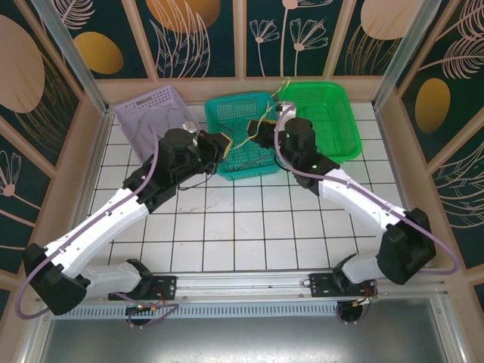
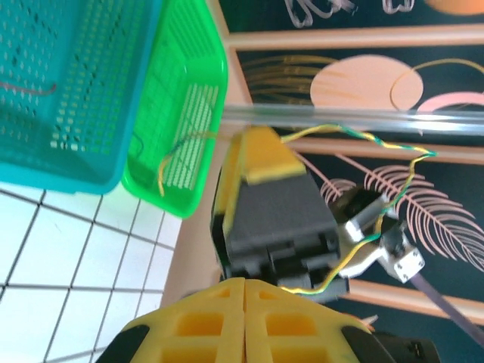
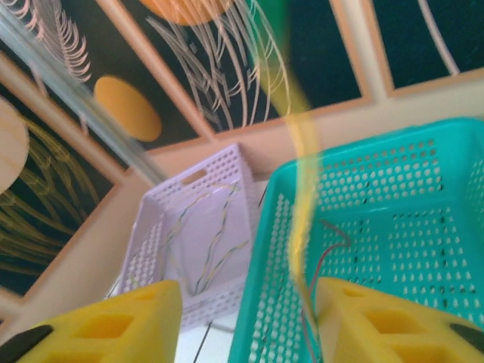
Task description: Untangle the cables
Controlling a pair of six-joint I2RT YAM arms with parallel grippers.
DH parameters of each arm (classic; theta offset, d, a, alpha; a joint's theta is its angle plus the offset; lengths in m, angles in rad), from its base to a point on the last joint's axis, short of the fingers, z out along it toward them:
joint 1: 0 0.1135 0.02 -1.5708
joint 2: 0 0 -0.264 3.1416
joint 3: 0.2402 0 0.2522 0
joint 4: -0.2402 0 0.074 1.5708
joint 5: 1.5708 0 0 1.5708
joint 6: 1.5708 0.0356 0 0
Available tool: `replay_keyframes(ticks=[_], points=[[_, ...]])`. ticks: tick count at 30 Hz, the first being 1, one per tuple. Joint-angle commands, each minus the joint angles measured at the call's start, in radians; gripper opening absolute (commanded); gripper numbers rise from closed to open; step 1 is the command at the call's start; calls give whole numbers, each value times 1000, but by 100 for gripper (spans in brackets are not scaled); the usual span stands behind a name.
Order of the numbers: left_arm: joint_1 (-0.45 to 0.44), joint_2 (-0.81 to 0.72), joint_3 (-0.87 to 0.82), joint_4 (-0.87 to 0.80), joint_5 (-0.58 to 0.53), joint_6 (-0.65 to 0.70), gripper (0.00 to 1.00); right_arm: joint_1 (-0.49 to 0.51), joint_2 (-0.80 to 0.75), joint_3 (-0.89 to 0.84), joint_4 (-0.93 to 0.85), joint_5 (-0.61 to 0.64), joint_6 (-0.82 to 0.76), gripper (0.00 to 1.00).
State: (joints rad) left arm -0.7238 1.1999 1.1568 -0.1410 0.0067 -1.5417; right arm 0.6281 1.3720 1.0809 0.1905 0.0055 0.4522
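Left gripper (image 2: 243, 281): we see its two yellow fingers pressed together with almost no gap, so it is clenched. In the top view it is at the left side of the teal basket (image 3: 378, 147).
Right gripper (image 3: 246, 291): its two yellow fingers stand clearly apart, so it is released. It is above the teal basket, close in front of the left gripper.
Yellow-green cable (image 2: 370, 138): one thin twisted strand, up in the air between the two grippers. In the left wrist view it starts at the yellow finger of the right gripper, makes a wide loop to the side and comes down to the fingertips of the left gripper. It is pinched there.
Same cable in the right wrist view: it looks blurred and hangs down through the gap, just beside one finger, and the fingers do not squeeze it.
Reddish cable (image 3: 340, 234): it lies alone on the floor of the teal basket.
Thin cables (image 3: 219, 227): several light strands lie inside the lilac basket (image 3: 147, 249), which stands just beside the teal one.
Free end of the yellow-green cable (image 2: 181, 140): it hangs curved in the air past the right gripper, in front of the green basket (image 2: 189, 45), on the other side of the teal basket.
Tiled table (image 1: 249, 234): the three baskets stand in a row at its far edge.
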Motion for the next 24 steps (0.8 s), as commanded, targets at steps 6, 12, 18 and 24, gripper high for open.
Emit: replay_keyframes(ticks=[6,12,18,24], points=[[12,8,106,-30,-195,142,0,-22,-291,-76,-318,-98,131,58],[17,46,153,-31,-178,183,0,-75,-404,-92,-422,-134,172,68],[17,63,133,-11,-106,178,0,-144,-349,-21,-312,-198,331,71],[17,60,115,-2,-68,175,0,-188,-178,103,-157,-244,516,72]])
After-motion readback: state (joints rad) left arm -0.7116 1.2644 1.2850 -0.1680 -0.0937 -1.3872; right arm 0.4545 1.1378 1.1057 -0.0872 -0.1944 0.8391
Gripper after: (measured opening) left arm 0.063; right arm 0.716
